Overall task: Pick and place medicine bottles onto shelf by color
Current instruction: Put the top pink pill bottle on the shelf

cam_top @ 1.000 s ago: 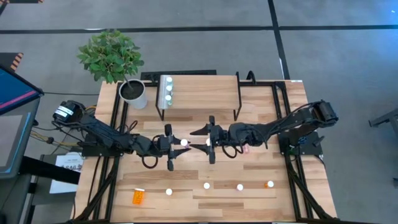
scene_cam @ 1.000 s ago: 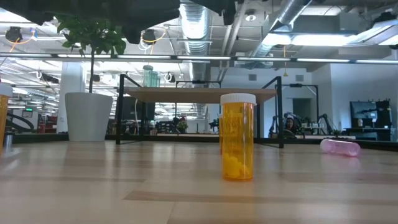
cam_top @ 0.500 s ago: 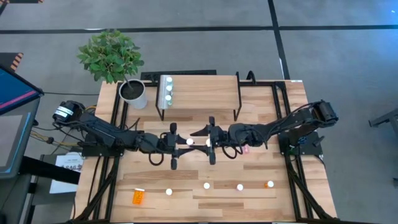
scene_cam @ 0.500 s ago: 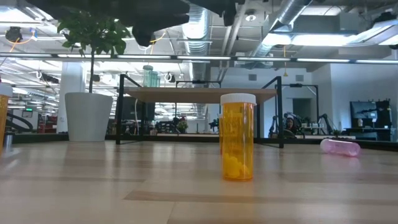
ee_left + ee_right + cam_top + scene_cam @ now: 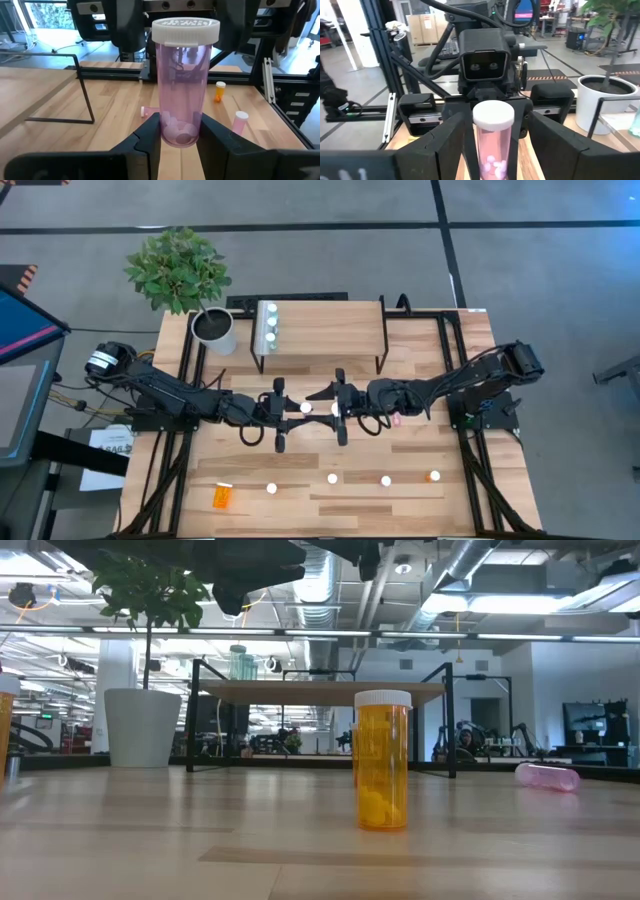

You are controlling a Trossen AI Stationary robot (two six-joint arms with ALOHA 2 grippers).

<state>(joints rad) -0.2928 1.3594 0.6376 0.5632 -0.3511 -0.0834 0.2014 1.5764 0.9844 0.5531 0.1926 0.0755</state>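
Observation:
A pink bottle (image 5: pixel 184 90) with a white cap (image 5: pixel 305 408) hangs above mid-table, upright, in my left gripper (image 5: pixel 180 131), which is shut on it. My right gripper (image 5: pixel 496 150) faces it from the table's right, open, with a finger (image 5: pixel 445 147) on either side of the bottle (image 5: pixel 492 150) and not touching it. The shelf (image 5: pixel 325 330) stands at the far edge on black legs, with green bottles (image 5: pixel 270 326) in a row at its left end. Other bottles stand or lie along the near edge, among them an orange one (image 5: pixel 382 760). My left gripper pinches the pink bottle's lower body (image 5: pixel 172 131), just above its base, between the two fingers (image 5: pixel 150 135). The fingers come in level from the table's left. The bottle stands upright in the hold, lifted clear of the table, cap on top.
A white plant pot (image 5: pixel 216 330) stands left of the shelf. A pink bottle (image 5: pixel 395 418) lies under the right arm. Near the front edge are an orange bottle on its side (image 5: pixel 222 496), white-capped ones (image 5: pixel 333 478) and an orange one (image 5: pixel 434 476).
My left gripper has carried the pink bottle a little toward the table's right, in between the right gripper's open fingers, and has then kept still. The right arm has not moved.

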